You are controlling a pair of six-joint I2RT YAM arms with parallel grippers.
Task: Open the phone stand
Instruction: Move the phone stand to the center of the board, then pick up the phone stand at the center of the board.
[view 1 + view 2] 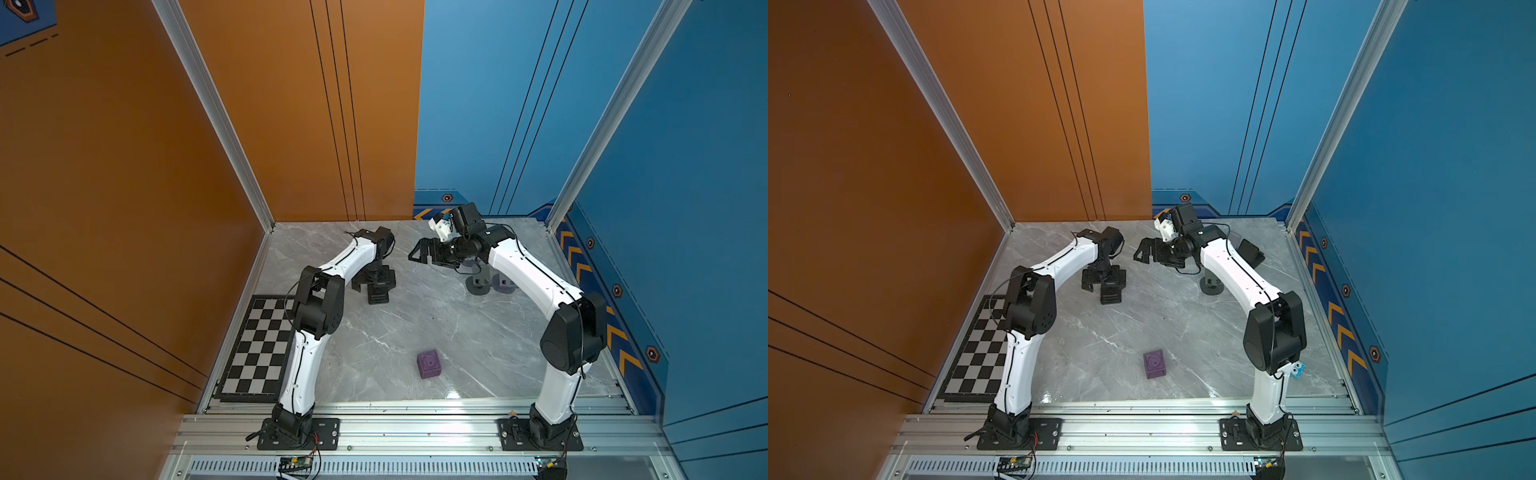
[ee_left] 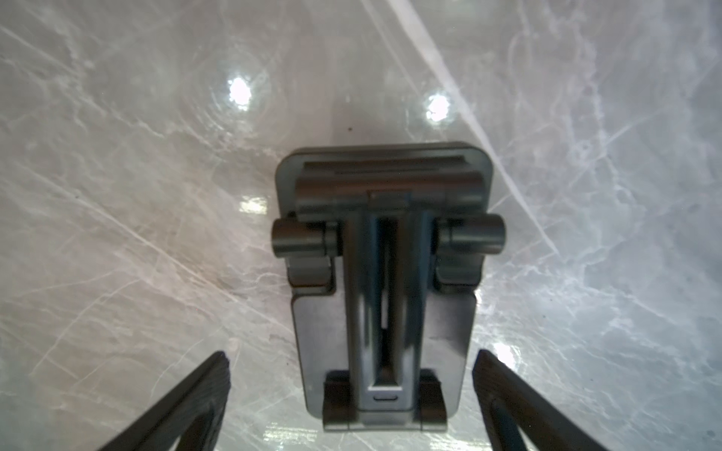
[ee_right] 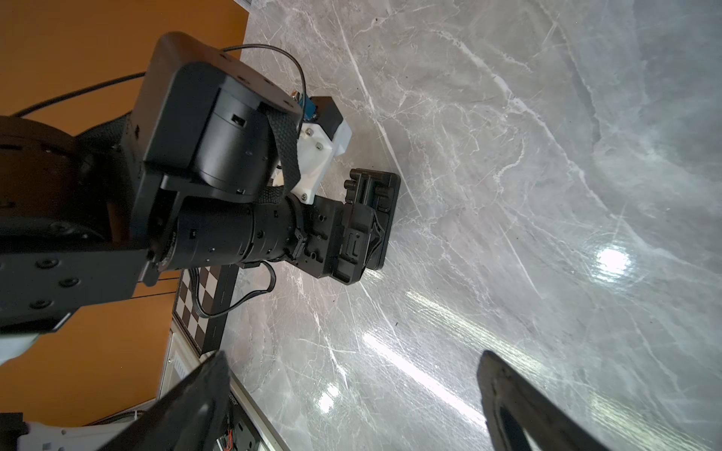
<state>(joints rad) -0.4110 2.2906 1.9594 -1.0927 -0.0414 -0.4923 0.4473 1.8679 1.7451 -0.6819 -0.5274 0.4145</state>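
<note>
My left end effector (image 2: 353,357) hangs with jaws spread wide, gripping nothing, over the phone stand (image 2: 383,273) lying seemingly folded on the worktop (image 2: 117,195), so next I should pinch its hinged arm and lift.

Orange wall (image 1: 124,166), blue wall (image 1: 685,166), aluminium corner posts (image 1: 216,112), glossy grey marble tabletop (image 1: 395,332) with lamp glare.

Legible text, brands, numbers: none in any view.
Signs: orange chevron arrows (image 1: 583,269) along the foot of the blue wall panel (image 1: 685,166); hexagon emblems (image 1: 617,290) between them (no lettering readable inside).
Chessboard (image 1: 259,349): plain squares, no rank or file marks legible.
Phone stand (image 2: 385,281): no brand mark readable.
</note>
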